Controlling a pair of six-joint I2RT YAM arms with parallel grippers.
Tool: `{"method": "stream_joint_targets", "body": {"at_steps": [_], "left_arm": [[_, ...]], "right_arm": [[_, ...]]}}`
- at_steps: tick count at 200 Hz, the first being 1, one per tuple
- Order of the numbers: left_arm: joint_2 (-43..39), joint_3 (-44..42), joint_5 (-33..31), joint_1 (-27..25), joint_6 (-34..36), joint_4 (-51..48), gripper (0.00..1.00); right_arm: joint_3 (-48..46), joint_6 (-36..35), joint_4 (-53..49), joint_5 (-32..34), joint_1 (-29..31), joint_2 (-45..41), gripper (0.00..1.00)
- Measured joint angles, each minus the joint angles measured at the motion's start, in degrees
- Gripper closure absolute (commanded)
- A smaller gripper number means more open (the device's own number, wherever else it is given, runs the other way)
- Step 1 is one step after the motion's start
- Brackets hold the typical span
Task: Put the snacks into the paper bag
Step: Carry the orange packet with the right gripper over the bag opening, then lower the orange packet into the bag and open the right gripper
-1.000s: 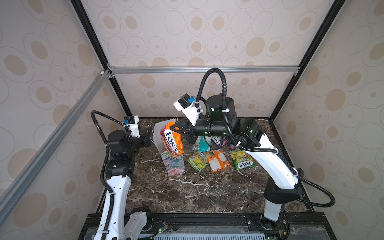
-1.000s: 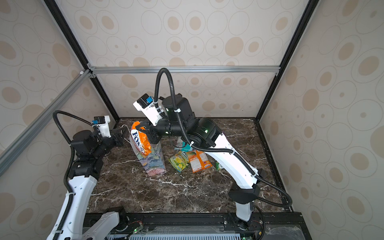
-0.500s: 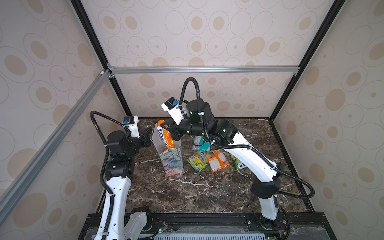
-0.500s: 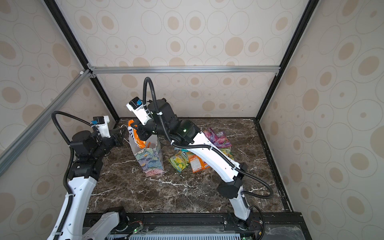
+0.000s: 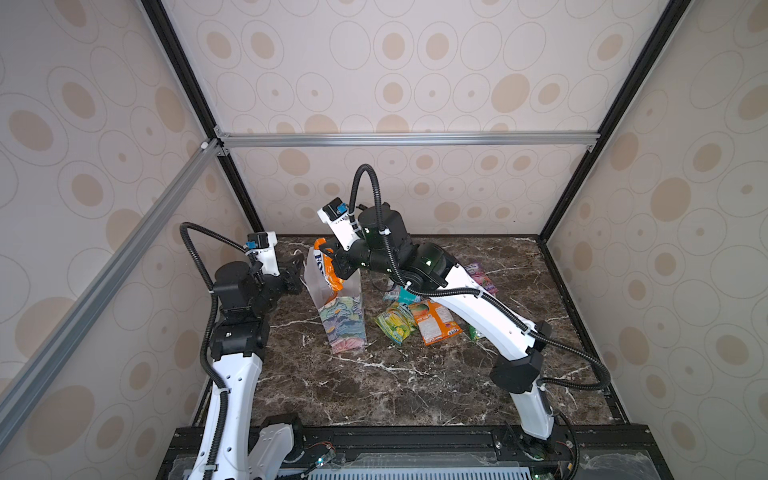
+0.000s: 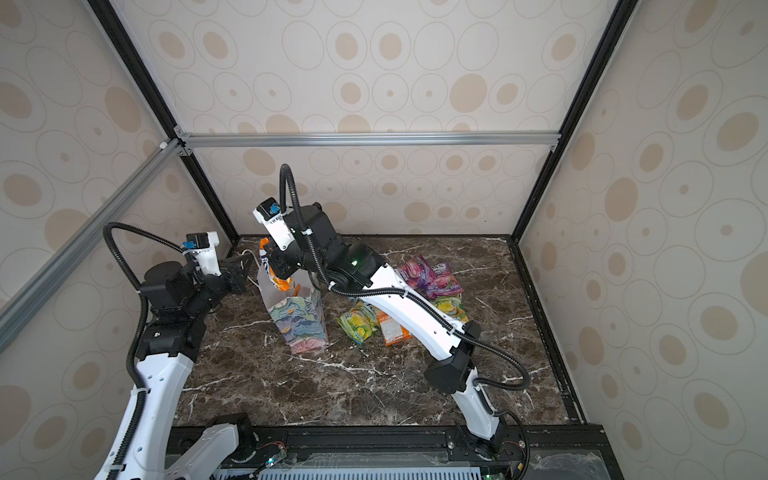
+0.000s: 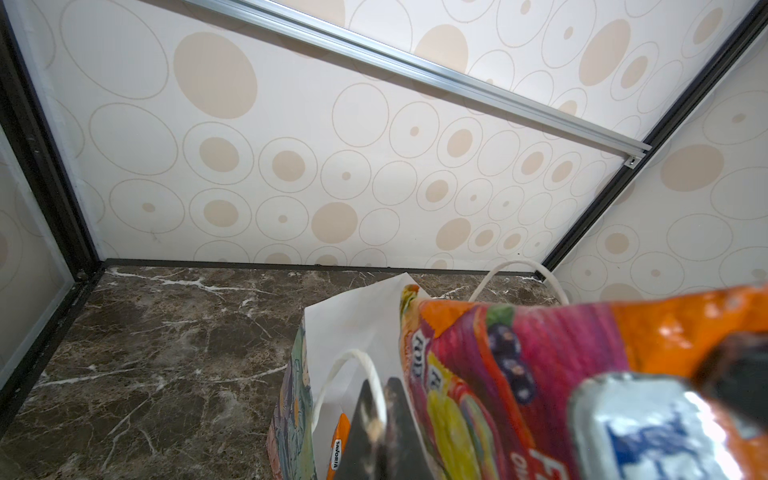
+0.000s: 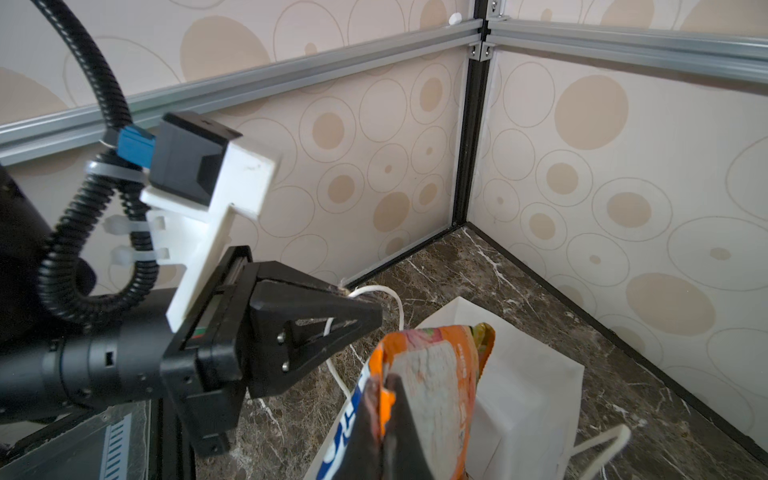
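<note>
The paper bag (image 5: 344, 322) (image 6: 302, 326) stands upright at the back left of the marble table, white inside, floral outside. My left gripper (image 5: 297, 264) (image 6: 245, 266) (image 7: 380, 395) (image 8: 374, 316) is shut on one white cord handle (image 7: 353, 357) at the bag's rim. My right gripper (image 5: 334, 259) (image 6: 274, 259) (image 8: 384, 380) is shut on an orange snack packet (image 5: 328, 272) (image 6: 279, 279) (image 7: 540, 353) (image 8: 440, 374), which hangs partly inside the bag's open mouth (image 8: 528, 399). Another orange packet (image 7: 341, 444) shows deep in the bag.
Several loose snacks lie right of the bag: a green-yellow packet (image 5: 397, 325) (image 6: 359, 325), an orange one (image 5: 436, 323) (image 6: 392, 329), a teal one (image 5: 401, 295) and purple-pink ones (image 6: 424, 274). The right arm reaches over them. The enclosure's back corner post (image 8: 467, 145) is close behind the bag.
My right gripper has carried the orange packet leftward to the bag's mouth and lowered it a little. The left gripper and the bag have stayed put.
</note>
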Motion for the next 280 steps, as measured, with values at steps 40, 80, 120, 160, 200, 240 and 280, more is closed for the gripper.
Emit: {"method": "stream_joint_targets", "body": {"at_steps": [40, 80, 120, 160, 200, 240, 280], "left_arm": [[0.0, 0.0, 0.1, 0.0, 0.0, 0.0, 1.0], [0.4, 0.2, -0.2, 0.0, 0.8, -0.7, 1.0], [0.7, 0.5, -0.5, 0.0, 1.1, -1.3, 1.0], [0.7, 0.5, -0.8, 0.0, 1.3, -1.6, 1.0], [-0.5, -1.2, -0.9, 0.0, 1.3, -0.7, 1.0], [-1.4, -2.4, -0.9, 0.0, 1.3, -0.5, 1.0], [-1.7, -2.6, -1.0, 0.0, 1.3, -0.5, 1.0]], "right_arm": [[0.0, 0.7, -0.1, 0.4, -0.4, 1.9, 1.0], [0.0, 2.0, -0.1, 0.4, -1.3, 2.0, 1.0], [0.0, 3.7, -0.1, 0.4, -2.3, 2.4, 1.0], [0.0, 4.7, -0.3, 0.1, -2.8, 3.3, 1.0], [0.0, 6.4, -0.1, -1.0, -2.8, 4.3, 1.0], [0.0, 8.3, 0.5, -0.7, -2.8, 6.1, 1.0], [0.0, 9.7, 0.9, 0.0, -2.8, 8.3, 1.0]]}}
